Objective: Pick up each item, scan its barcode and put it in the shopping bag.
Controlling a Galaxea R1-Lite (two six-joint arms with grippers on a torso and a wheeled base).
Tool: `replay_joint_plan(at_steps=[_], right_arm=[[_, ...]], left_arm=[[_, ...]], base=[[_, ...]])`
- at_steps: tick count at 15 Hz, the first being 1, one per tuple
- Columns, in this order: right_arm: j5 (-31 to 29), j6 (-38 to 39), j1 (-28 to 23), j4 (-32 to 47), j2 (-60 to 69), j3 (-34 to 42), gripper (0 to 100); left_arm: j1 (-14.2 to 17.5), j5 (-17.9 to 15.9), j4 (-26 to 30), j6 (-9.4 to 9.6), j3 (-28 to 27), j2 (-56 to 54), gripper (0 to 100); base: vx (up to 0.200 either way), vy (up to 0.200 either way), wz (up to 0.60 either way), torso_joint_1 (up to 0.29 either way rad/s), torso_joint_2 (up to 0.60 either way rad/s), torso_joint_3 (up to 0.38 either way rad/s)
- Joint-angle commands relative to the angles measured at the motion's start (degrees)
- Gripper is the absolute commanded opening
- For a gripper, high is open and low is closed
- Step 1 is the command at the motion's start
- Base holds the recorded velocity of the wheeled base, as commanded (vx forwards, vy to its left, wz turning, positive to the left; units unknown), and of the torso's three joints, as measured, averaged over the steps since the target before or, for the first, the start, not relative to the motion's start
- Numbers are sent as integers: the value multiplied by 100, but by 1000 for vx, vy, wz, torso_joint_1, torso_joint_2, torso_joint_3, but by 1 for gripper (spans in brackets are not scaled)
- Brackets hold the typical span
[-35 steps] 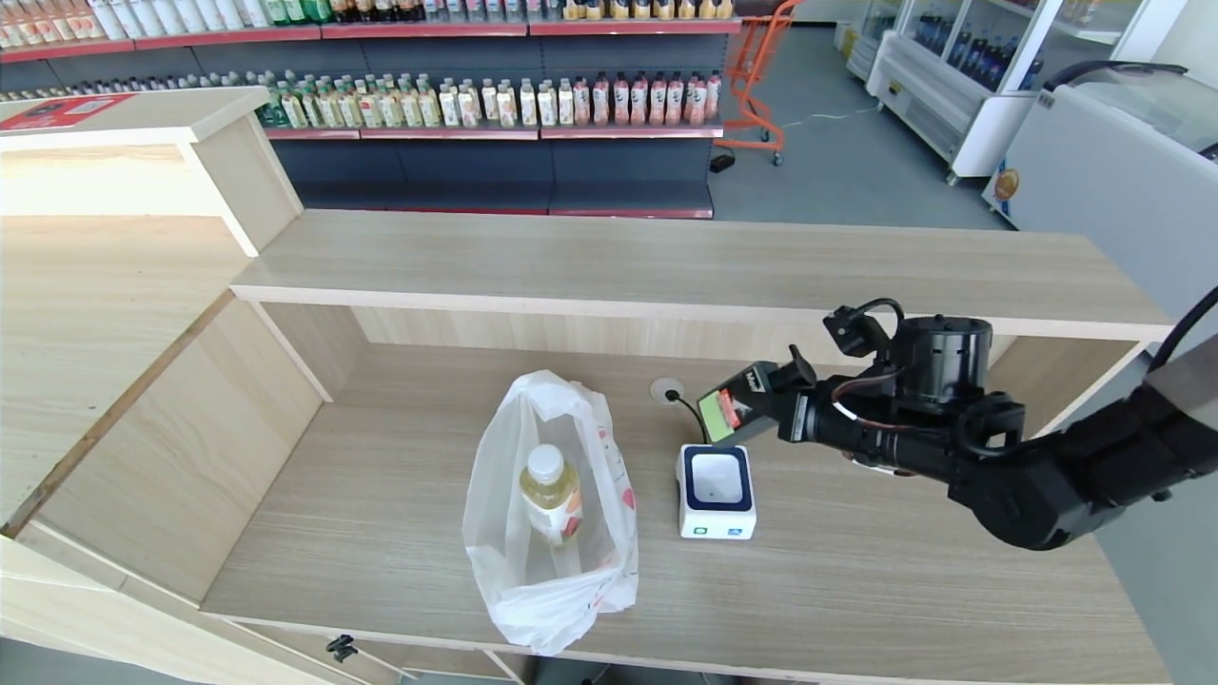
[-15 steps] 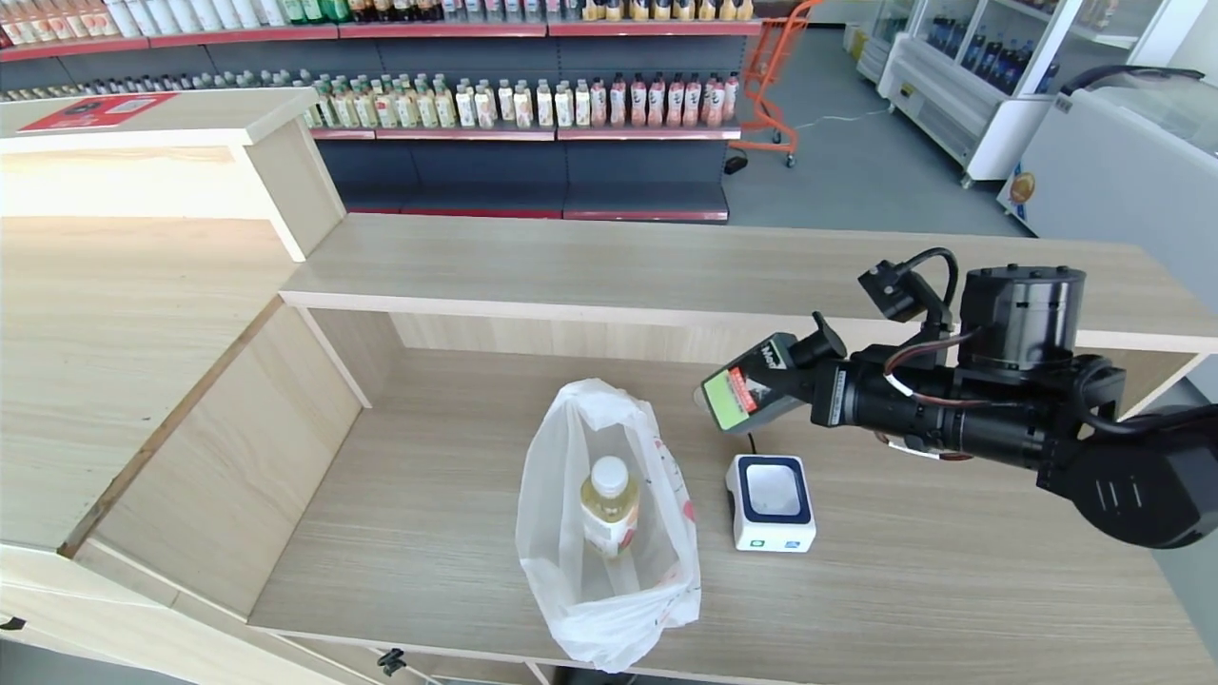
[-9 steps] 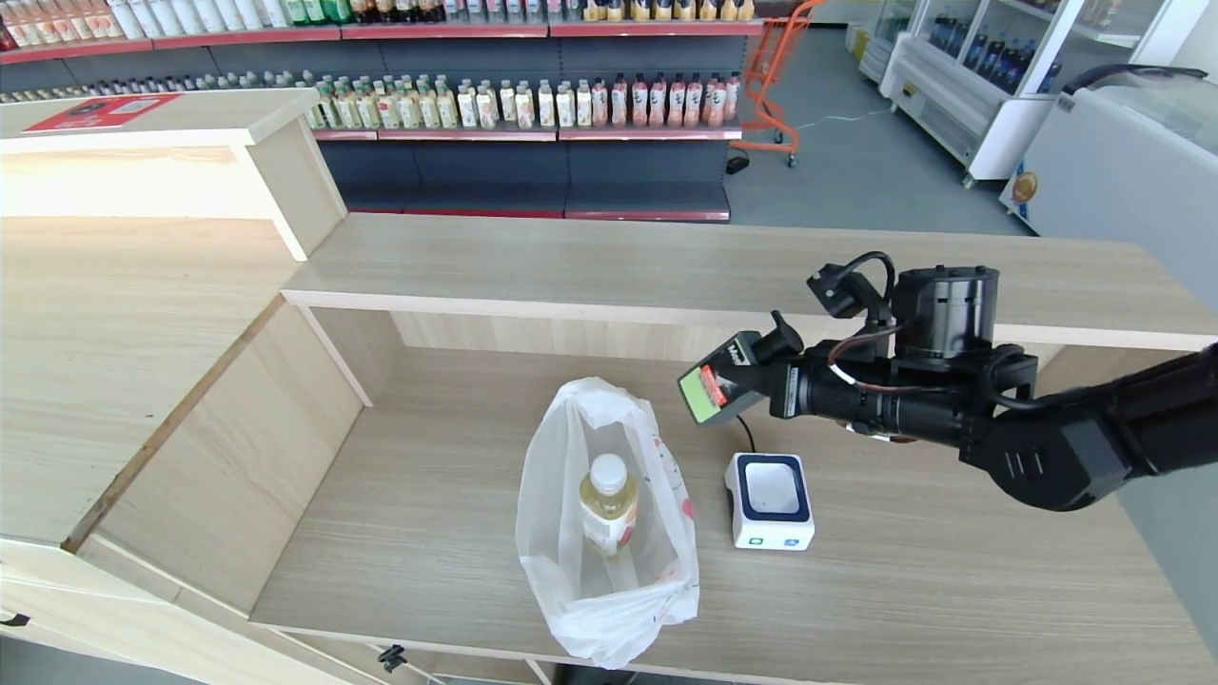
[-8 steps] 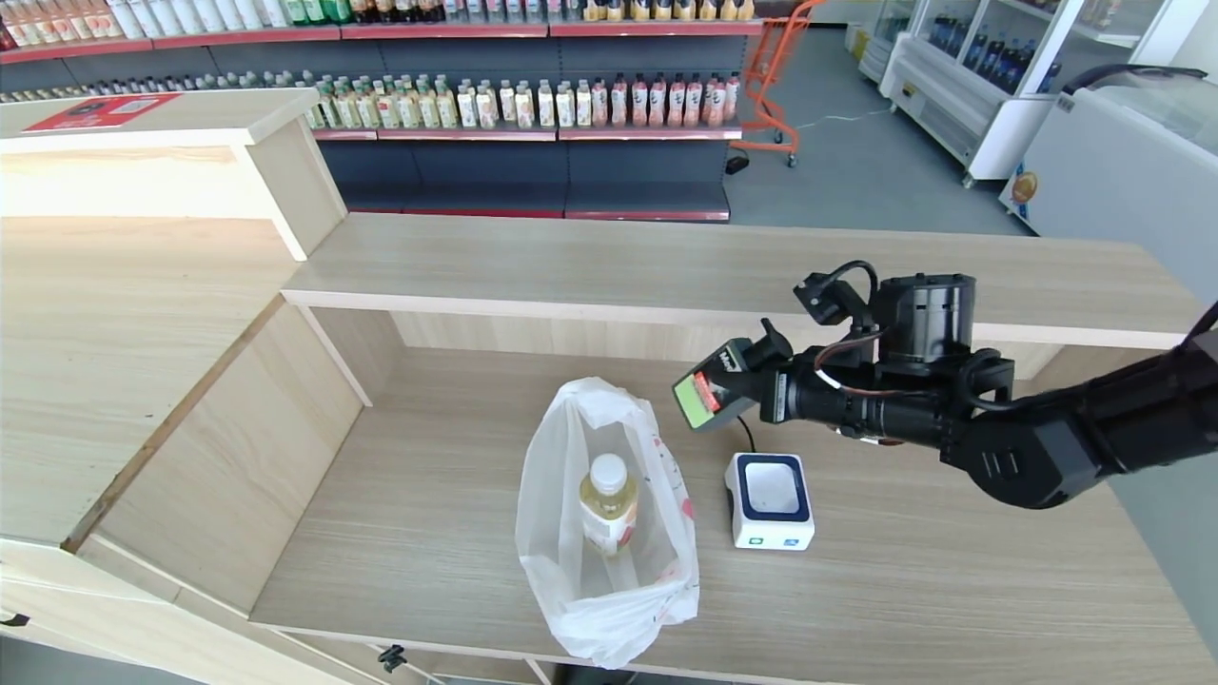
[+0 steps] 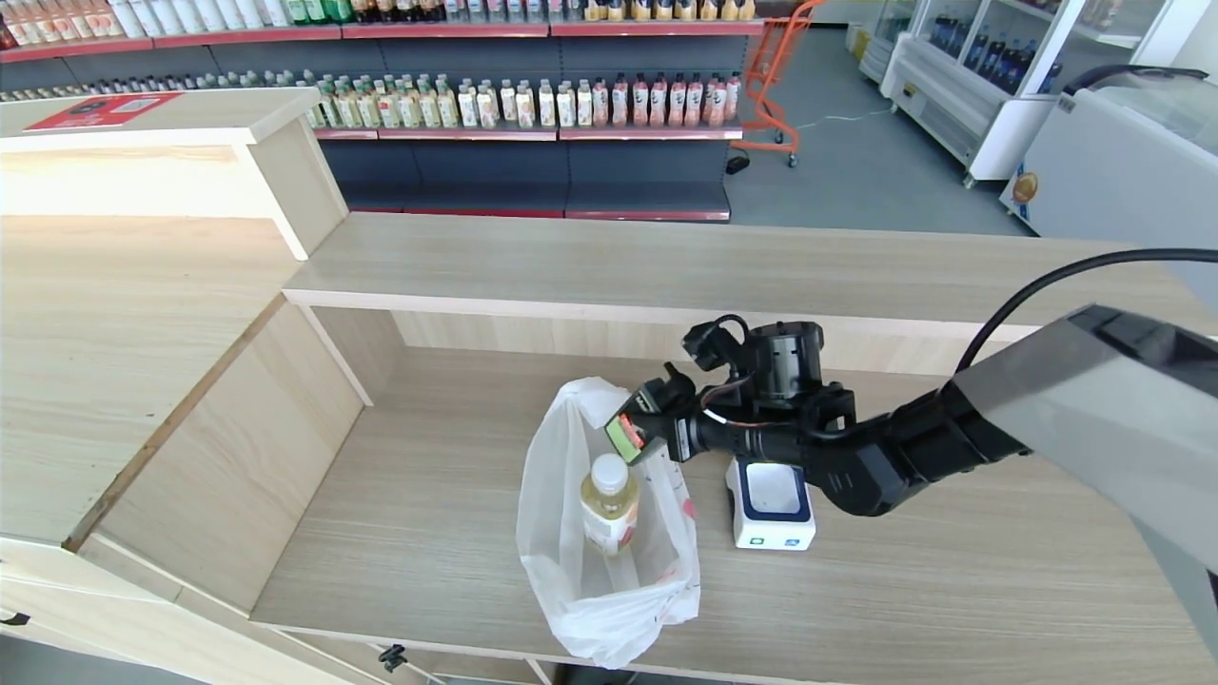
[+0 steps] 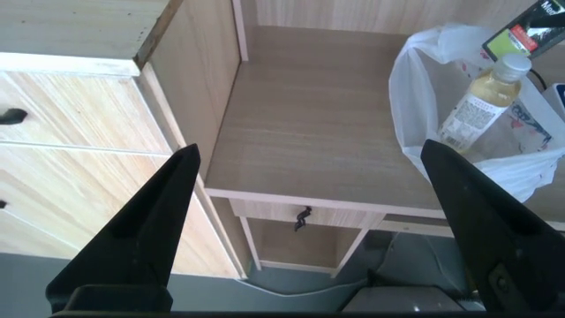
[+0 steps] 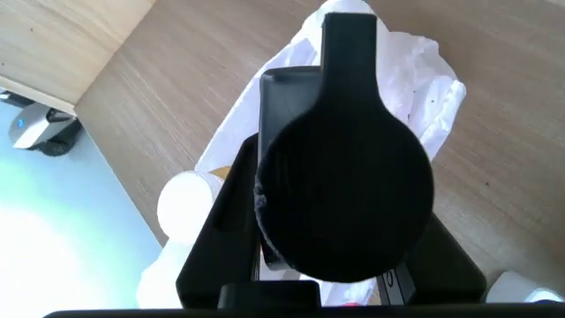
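Colour log, pale woodgrain counter (image 5: 400, 533).
Shopping bag (image 5: 552, 514) is showing translucent white with red print; bottle (image 5: 607, 518) yellow, white-capped; box (image 5: 630, 433) black, green-and-red label; scanner (image 5: 771, 504) white, navy-framed.

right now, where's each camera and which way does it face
Head view: on the head, facing forward and down at the counter; right gripper holds a small box above the shopping bag.
Left wrist view: on the left wrist, looking down at the counter's near edge; open left gripper frames it.
Right wrist view: on the right wrist, looking down past its gripper into the bag.
All three share the bag and the bottle inside.
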State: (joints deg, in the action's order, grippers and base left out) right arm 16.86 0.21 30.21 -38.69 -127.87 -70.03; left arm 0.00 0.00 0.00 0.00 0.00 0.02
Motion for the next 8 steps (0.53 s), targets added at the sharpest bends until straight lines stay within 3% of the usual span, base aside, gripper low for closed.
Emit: replay_joint_plan(at_steps=[1,8], right_arm=[[-7,-197,99,2,-467,-256,0],[-403,-1374,-76,-15,-1003,-371,0]], left_arm=[[0,0,0,0,0,-2,100],[0,0,0,0,0,-2,100]], base=[[0,0,0,0,0,0],[0,0,0,0,0,0]])
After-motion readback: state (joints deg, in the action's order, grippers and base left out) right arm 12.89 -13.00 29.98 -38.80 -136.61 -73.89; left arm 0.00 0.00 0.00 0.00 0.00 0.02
